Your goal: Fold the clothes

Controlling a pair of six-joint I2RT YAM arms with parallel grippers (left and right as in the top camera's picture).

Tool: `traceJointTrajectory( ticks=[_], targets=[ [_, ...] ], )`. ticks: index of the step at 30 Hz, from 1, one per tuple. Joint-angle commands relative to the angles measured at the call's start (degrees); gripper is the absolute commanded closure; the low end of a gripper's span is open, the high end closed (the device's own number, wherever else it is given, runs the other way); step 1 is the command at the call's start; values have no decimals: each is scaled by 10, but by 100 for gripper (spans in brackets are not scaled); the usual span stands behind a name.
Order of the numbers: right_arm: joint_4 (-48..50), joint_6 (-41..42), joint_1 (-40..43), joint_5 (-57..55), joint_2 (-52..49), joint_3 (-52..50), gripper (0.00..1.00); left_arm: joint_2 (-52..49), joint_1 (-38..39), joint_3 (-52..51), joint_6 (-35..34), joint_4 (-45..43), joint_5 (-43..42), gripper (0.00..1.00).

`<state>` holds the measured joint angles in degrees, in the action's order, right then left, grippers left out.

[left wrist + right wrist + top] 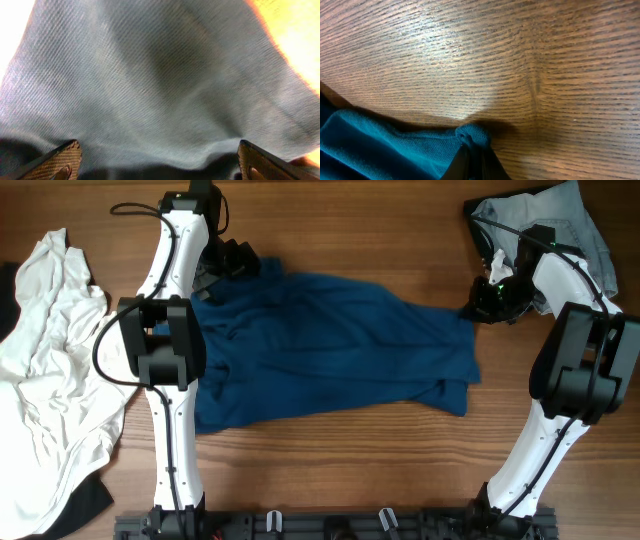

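Across the middle of the overhead frame, a deep-blue T-shirt (330,345) lay spread and rumpled on the wooden worktop (350,470), its lower right corner folded over on itself. At the shirt's upper left end the left arm (170,330) reached up the frame, and its jaws stood released, wide apart, just above the fabric. In the left wrist view the two fingers (55,160) sat at the bottom corners of the frame with wrinkled blue cloth (160,90) filling the space between and beyond them.

At the shirt's right edge the right arm (560,370) bent in from the right side of the frame. Its jaws were clenched on a small bunched tip of the garment, seen in the right wrist view at bottom centre, with bare wood grain above.

A crumpled white shirt (50,380) filled the left edge of the overhead frame, with dark cloth (85,500) showing beneath it. Pale denim jeans (580,225) lay heaped in the upper right corner.
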<state>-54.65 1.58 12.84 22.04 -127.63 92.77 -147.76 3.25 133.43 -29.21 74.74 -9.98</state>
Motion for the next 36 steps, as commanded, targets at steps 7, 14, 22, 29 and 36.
traceJointTrajectory(
  ticks=[7, 14, 22, 29, 36],
  targets=[
    [-22, -23, 0, -1, -14, -2, 96, 18, -6, -7, 1, -206, -41, 0],
    [-35, -31, 0, -1, -14, -1, 96, 7, -22, -7, -12, -137, -12, 1],
    [-48, -37, 0, -1, -14, -1, 96, -56, -44, -7, -15, -104, -50, 1],
    [-52, -41, 0, 4, -13, -1, 96, -62, -38, -7, -35, -124, -91, 80],
    [-59, -42, 0, 12, -2, 6, 96, -62, -38, -7, -41, -104, -94, 19]
  ],
)
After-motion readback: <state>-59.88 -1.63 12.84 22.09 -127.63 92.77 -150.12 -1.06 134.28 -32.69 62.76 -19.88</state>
